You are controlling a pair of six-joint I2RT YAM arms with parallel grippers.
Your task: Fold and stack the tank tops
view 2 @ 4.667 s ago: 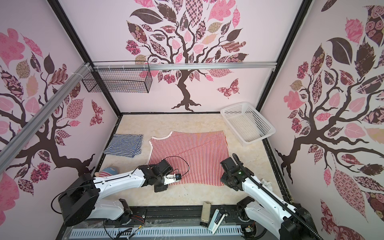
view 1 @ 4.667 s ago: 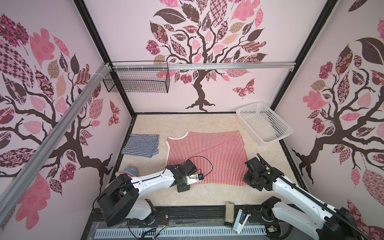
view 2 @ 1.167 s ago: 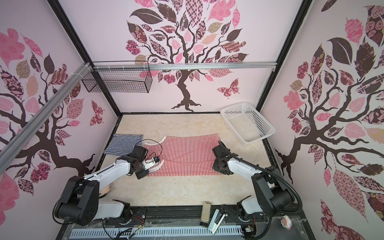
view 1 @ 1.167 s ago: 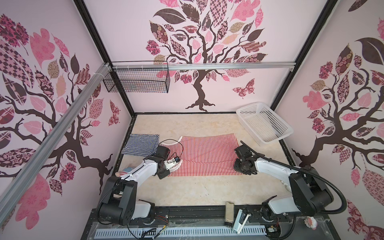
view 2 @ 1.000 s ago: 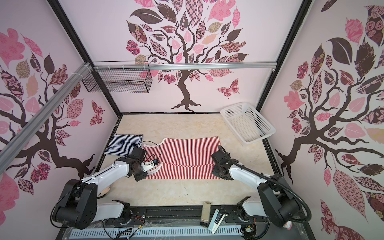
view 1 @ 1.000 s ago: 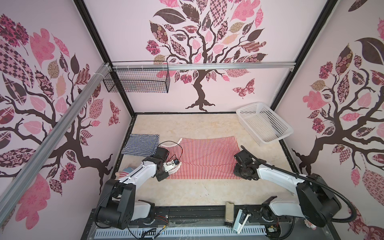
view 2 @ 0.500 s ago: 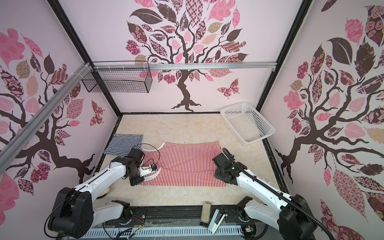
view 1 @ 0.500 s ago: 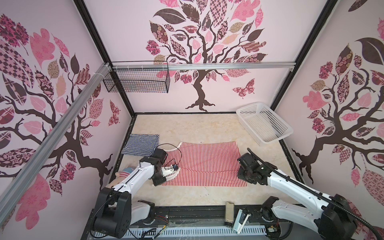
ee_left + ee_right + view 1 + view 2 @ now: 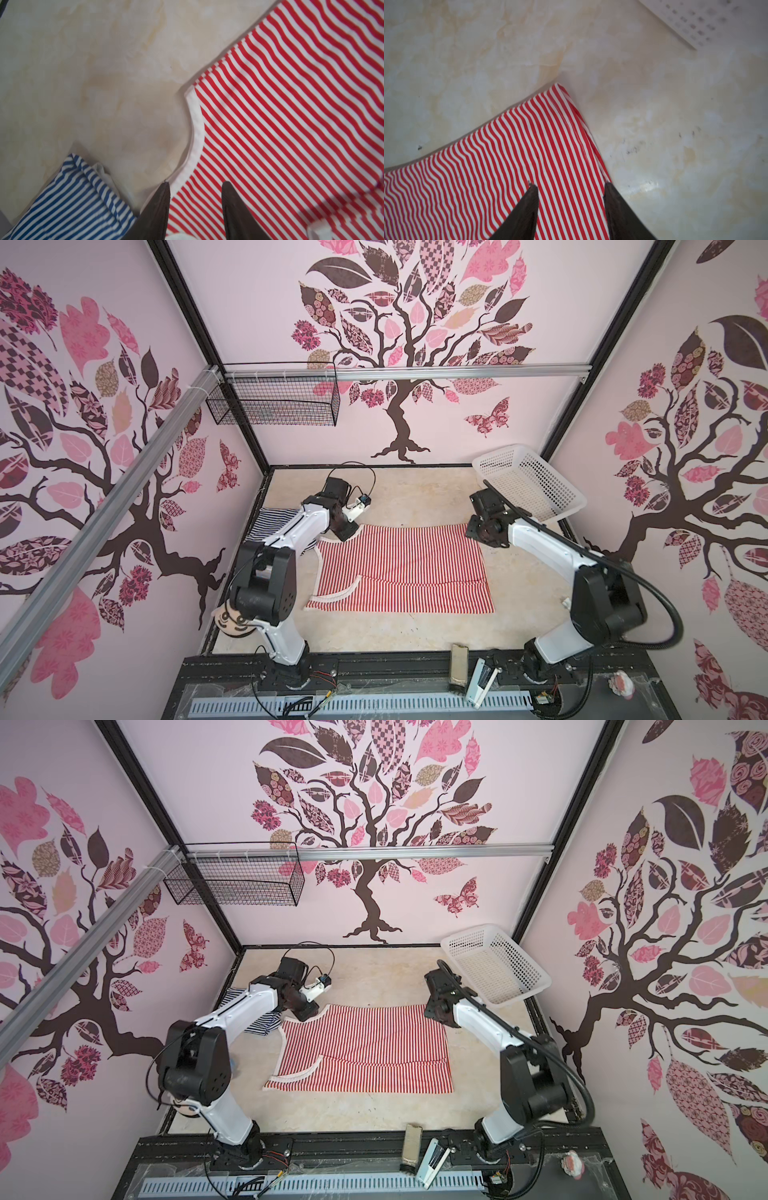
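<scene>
Fingers (image 9: 158, 212) farther back — flat red-striped knit top (image 9: 399, 568)

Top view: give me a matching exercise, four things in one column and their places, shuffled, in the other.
Things
1. red-striped tank top
2. navy-striped tank top
3. white plastic basket
4. black wire basket

Places
a. hung up above the table, at the back left
b. far right corner of the table
c. spread out mid-table
d. far left side of the table

Pairs: 1-c, 2-d, 3-b, 4-a
</scene>
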